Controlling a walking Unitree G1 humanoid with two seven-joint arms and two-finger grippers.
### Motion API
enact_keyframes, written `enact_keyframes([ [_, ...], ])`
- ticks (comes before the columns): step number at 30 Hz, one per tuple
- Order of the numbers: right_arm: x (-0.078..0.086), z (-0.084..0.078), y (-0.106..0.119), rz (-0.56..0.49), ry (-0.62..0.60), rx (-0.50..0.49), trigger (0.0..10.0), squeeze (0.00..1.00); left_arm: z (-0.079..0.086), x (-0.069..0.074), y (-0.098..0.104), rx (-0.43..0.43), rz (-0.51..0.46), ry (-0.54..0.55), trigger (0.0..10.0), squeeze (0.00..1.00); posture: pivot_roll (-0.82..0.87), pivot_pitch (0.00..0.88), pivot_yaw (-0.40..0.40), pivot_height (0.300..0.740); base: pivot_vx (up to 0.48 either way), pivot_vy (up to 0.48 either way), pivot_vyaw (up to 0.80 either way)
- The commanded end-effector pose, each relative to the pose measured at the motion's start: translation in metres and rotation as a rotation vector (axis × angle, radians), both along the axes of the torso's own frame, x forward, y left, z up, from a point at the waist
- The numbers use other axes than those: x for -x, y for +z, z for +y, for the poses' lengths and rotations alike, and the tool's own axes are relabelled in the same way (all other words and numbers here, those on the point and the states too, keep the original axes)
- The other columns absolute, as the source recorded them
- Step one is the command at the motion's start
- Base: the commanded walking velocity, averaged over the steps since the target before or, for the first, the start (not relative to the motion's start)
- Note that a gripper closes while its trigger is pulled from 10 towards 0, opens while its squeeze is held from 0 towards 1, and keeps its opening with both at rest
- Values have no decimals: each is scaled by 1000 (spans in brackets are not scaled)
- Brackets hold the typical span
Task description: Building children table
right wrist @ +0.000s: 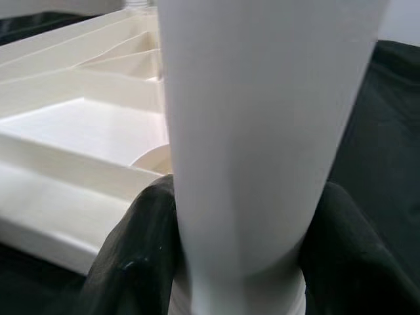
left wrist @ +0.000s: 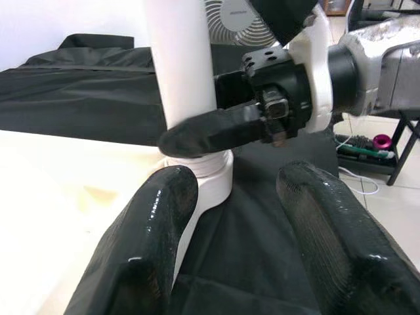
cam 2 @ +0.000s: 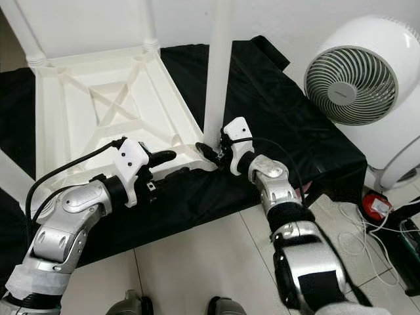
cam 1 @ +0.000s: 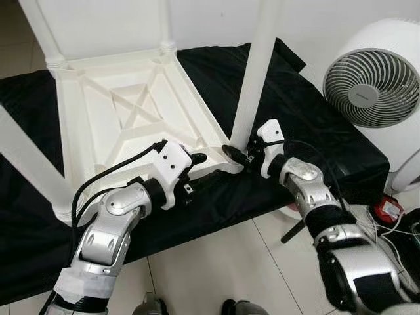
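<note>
Tabletop: the white plastic tabletop [cam 1: 131, 118] lies upside down on a black cloth [cam 1: 295, 118] in the centre-left of the head views, its ribbed underside facing up; legs stand in its other corners at the upper left and left edge.
Left hand: the left hand [cam 1: 195, 159] sits at lower centre-left, just beside the tabletop's near rim, its two fingers [left wrist: 147, 243] spread open and holding nothing, pointed at the corner socket.
Leg: a white table leg [cam 1: 257, 72] stands upright in the near right corner socket, centre of frame.
Right hand: the right hand [cam 1: 237, 156] is at the foot of that leg, its fingers [right wrist: 138, 249] closed around it on both sides just above the socket collar.
Fan: a white floor fan [cam 1: 367, 79] stands at upper right, well apart from the work.
Step in hand: likely seating or screwing this leg home.
How to do it well: keep the leg plumb over the socket, grip low, turn or press without tilting, and let the left hand brace the tabletop rim so it does not slide on the cloth.
</note>
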State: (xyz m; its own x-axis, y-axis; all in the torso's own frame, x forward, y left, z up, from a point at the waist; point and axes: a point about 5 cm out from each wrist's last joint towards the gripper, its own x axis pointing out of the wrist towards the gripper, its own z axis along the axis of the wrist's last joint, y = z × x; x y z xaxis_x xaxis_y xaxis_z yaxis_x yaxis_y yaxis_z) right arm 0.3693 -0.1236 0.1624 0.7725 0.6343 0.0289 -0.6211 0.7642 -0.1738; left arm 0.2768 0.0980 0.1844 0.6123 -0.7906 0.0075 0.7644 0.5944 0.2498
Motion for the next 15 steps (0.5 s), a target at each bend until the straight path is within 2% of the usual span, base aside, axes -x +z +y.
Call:
enact_keyframes([
  [1, 0, -5, -6, 25, -95, -21, 0, 0, 1, -1, -1, 13, -1, 57, 10000, 0, 7, 93, -8, 740, 0, 0, 0],
  [5, 4, 4, -10, 21, -148, -39, 0, 0, -1, 0, -1, 15, 1, 51, 10000, 0, -1, 90, -5, 740, 0, 0, 0],
  [7, 10, 16, -15, 27, -258, -68, 0, 0, -3, 0, -2, 16, 5, 43, 10000, 0, -4, 88, -8, 740, 0, 0, 0],
  [8, 10, 16, -15, 27, -258, -68, 0, 0, -3, 0, -2, 16, 5, 43, 10000, 0, -4, 88, -8, 740, 0, 0, 0],
  [11, 19, 29, -19, 27, -423, -99, 0, 0, -3, -1, -2, 17, 4, 44, 10000, 0, 0, 80, -18, 740, 0, 0, 0],
  [15, 24, 35, -20, 39, -488, -125, 0, 0, -3, -1, -2, 19, 2, 47, 10000, 0, 1, 76, -21, 740, 0, 0, 0],
])
